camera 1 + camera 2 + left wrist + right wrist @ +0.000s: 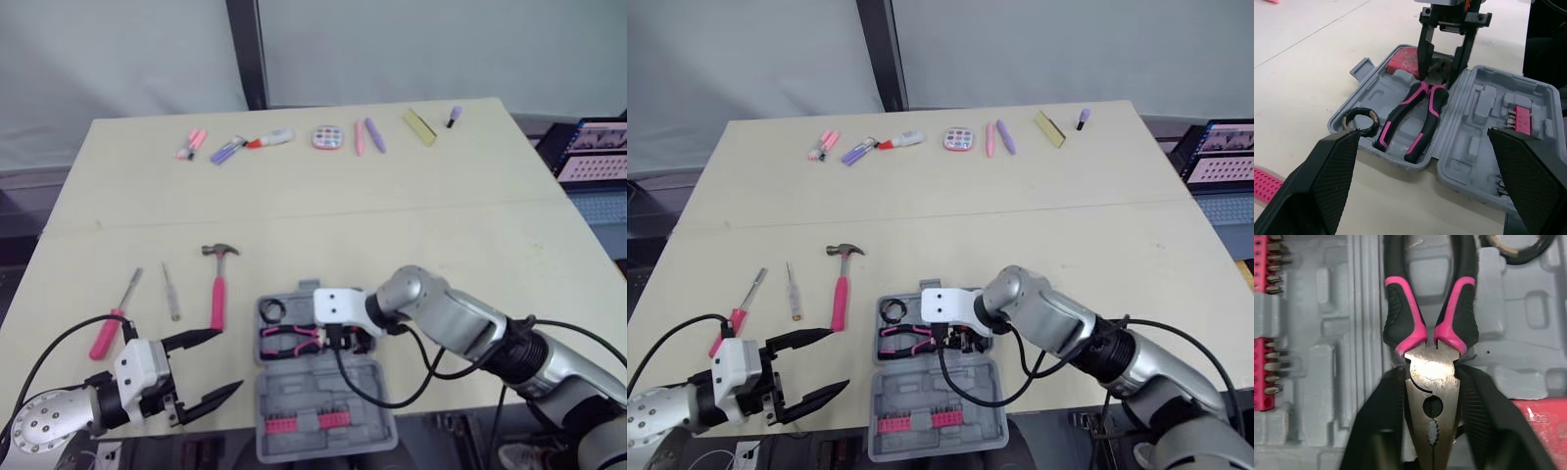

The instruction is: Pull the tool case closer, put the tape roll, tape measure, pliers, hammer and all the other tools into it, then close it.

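Snagging is the risk: the pliers (1431, 367) are gripped at the head by the right tool (1438, 77), with the handles laid in their recess of the tool case (323, 397), so they could be dragged back out if the grip is not released before lifting. The left tool (230, 359) is held wide apart, near the hammer (218, 294), which lies on the worktop (392, 215) beside the case

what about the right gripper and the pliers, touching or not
Touching. The right wrist view shows the right gripper with its black fingers pressed against both sides of the metal head of the pliers, with no gap, over the tool case.
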